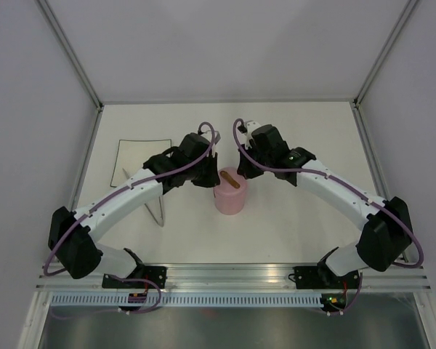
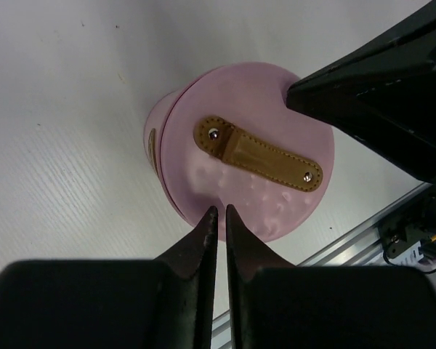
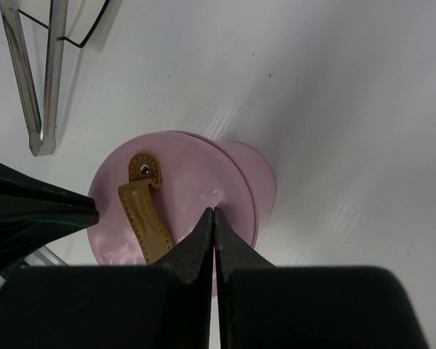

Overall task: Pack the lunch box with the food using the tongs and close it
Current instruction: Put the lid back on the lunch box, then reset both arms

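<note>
I had both hands pinched closed, with nothing between the fingers of either. The lunch box [image 1: 230, 200] stood upright in the middle of the table [image 1: 298, 145], its lid [image 2: 225, 94] seated on top. The left gripper [image 2: 218, 213] pointed its tips at one side of the lid's rim and the right gripper [image 3: 214, 213] at the opposite side, so neither was the nearer. I could not tell whether either was touching the pink surface. The brown strap [image 2: 258, 154] lay flat, its long axis running crosswise to the line joining the two grippers. The tongs [image 3: 52, 87] lay on the table to the left of the box (nobody holding them). No food showed anywhere, so I judged the packing finished, with only a downward press on the lid left.
</note>
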Motion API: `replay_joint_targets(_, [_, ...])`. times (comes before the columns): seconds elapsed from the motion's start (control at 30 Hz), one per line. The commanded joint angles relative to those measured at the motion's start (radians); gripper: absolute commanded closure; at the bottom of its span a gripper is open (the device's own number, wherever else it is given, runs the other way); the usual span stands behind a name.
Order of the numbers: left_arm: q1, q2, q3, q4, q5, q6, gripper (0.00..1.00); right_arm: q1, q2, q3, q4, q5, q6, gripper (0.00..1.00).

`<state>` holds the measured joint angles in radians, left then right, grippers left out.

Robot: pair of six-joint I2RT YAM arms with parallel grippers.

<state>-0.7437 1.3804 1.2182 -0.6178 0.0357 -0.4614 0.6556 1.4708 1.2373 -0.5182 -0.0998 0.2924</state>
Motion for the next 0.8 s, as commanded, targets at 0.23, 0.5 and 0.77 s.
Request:
replay_joint_targets(0.23, [-0.005,0.020,-0.101,0.069,-0.003,-0.042,0.89,0.006,0.005,-0.112,0.049,0.014,0.022,1.00])
replay_joint_targets(0.5, [-0.003,-0.098,0.019,0.007,-0.033,0.021,0.70,-0.013,-0.104,0.043,-0.006,0.245,0.071,0.74])
replay_joint_targets(0.77, [0.067,-0.227,0.135,-0.072,-0.114,0.066,0.00,-0.086,-0.268,0.059,0.064,0.409,0.123,0.11])
